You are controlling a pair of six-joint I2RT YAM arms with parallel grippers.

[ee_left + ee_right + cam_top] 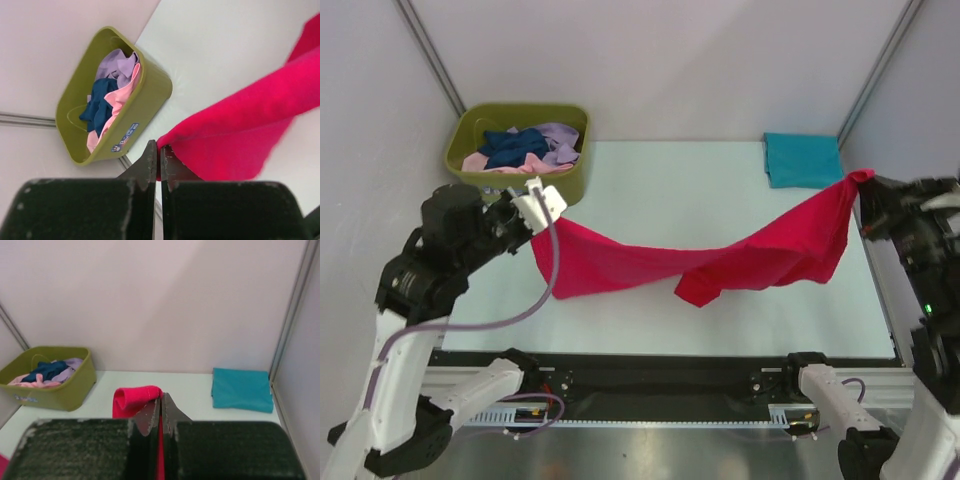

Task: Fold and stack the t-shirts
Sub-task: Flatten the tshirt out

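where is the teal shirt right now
In the top view the teal t-shirt lies folded at the far right corner of the table, just beyond the end of the red t-shirt pinched by the right gripper, opposite the green bin at far left.
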